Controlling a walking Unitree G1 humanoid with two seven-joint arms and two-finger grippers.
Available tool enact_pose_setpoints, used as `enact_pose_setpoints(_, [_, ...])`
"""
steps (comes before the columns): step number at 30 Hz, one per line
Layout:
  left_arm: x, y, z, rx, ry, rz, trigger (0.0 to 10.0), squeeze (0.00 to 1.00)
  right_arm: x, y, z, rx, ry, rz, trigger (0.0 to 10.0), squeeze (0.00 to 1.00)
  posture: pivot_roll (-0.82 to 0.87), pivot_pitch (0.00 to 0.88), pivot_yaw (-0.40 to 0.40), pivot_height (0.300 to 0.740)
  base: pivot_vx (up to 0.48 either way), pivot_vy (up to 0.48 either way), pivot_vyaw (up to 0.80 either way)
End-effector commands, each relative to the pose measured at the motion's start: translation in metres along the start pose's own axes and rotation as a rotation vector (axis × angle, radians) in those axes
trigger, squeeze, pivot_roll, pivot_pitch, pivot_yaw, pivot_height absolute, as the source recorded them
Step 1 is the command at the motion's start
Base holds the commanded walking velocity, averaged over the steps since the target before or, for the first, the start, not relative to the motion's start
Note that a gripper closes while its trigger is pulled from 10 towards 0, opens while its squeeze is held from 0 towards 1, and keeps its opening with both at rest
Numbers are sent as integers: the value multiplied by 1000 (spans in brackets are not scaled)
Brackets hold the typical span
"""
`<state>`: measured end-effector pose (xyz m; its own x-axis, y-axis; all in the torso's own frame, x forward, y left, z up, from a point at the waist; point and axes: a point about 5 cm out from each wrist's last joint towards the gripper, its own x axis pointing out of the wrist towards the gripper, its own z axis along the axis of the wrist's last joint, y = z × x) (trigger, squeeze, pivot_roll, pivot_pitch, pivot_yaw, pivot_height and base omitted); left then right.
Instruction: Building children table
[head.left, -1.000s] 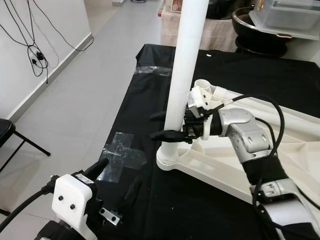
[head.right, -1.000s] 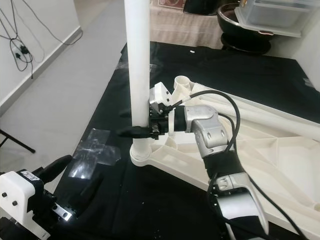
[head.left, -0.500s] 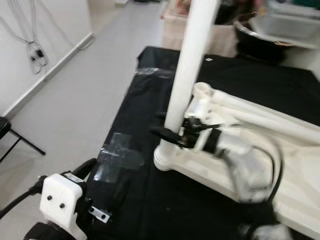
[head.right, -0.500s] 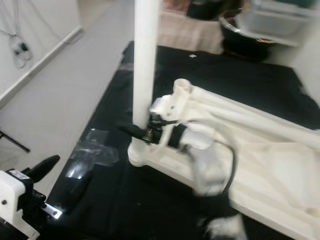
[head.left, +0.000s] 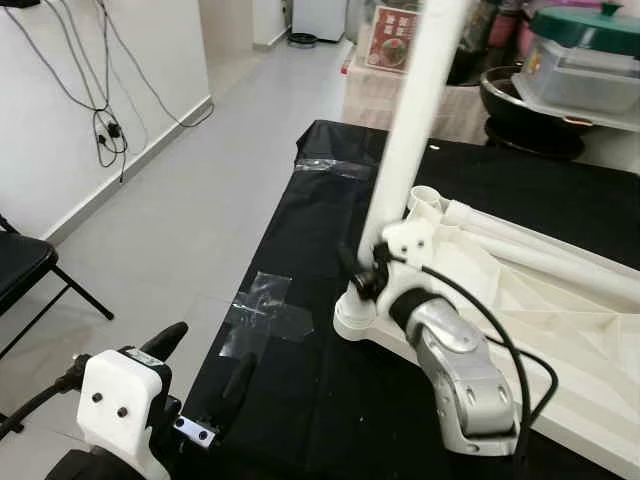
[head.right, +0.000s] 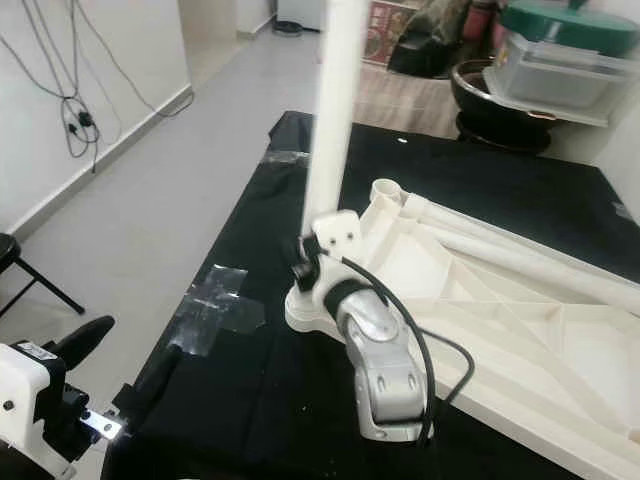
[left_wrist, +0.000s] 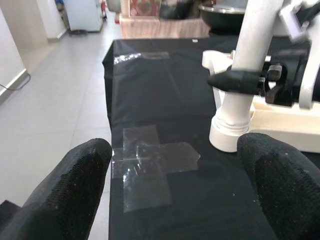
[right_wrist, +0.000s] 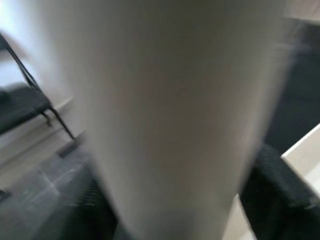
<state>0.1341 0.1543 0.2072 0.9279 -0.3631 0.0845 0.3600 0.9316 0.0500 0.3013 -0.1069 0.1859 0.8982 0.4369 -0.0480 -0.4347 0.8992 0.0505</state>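
White plastic table parts lie on a black cloth (head.left: 300, 240): the upturned table base (head.left: 560, 310) rests flat, with a round socket (head.left: 357, 322) at its near left corner. A white table leg (head.left: 405, 150) stands in that socket, tilted a little and rising past the top of the head views. The right claw (head.left: 362, 272) grips the leg low down, just above the socket, its black fingers (left_wrist: 235, 81) closed around the tube; in the right wrist view the blurred leg (right_wrist: 170, 120) sits between the dark fingers. The silver right arm (head.left: 455, 370) reaches up from below across the edge of the base. A second white tube (head.left: 540, 250) lies flat along the far side of the base, next to another open socket (head.left: 425, 198). The left claw (left_wrist: 175, 200) hovers low at the near left corner of the cloth, well apart from the leg, its two thick black fingers (left_wrist: 75, 180) spread wide with nothing between them. Clear tape (head.left: 265, 310) crosses the cloth edge in front of that claw, and another strip (head.left: 335, 168) sits at the far corner. A black chair (head.left: 30, 270) stands on the grey floor (head.left: 200, 180) at the left, cables (head.left: 105, 120) hang on the white wall, and a dark bowl (head.left: 520, 105) and a lidded container (head.left: 585, 70) sit beyond the cloth.
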Motion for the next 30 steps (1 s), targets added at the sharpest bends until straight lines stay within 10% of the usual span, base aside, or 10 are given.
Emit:
enact_pose_setpoints(1, [-1,0,-2,5,24,-10,10000,0,2,1,10,14,-46,50,10000,1000,184,185,-75,740,0,0,0])
enact_pose_setpoints(5, [0,0,-2,2,25,-10,10000,0,8,-1,23,5,-107,186,10000,1000,186,184,-78,740,0,0,0])
enact_pose_setpoints(6, [0,-1,-2,-1,24,-9,10000,0,13,-1,33,-63,-135,362,10000,0,189,184,-79,740,0,0,0])
enact_pose_setpoints(14, [1,-1,-1,-1,19,-4,10000,0,6,-11,23,-166,-2,760,10000,0,211,185,-86,740,0,0,0])
enact_pose_setpoints(24, [0,-1,-1,-3,21,-3,10000,0,14,-32,29,-207,16,931,10000,0,224,187,-88,740,0,0,0])
enact_pose_setpoints(25, [0,-1,-1,-4,22,-3,10000,0,13,-33,29,-214,20,962,4863,0,228,186,-89,740,0,0,0])
enact_pose_setpoints(26, [0,-1,-1,-4,22,-3,10000,0,13,-33,29,-214,20,962,4863,0,228,186,-89,740,0,0,0])
enact_pose_setpoints(27, [-1,-2,-1,-5,23,-3,10000,0,13,-34,29,-210,22,997,0,0,229,186,-89,740,0,0,0])
enact_pose_setpoints(30, [-1,-2,-2,-5,24,-4,10000,0,12,-35,29,-209,24,1035,0,0,230,185,-89,740,0,0,0])
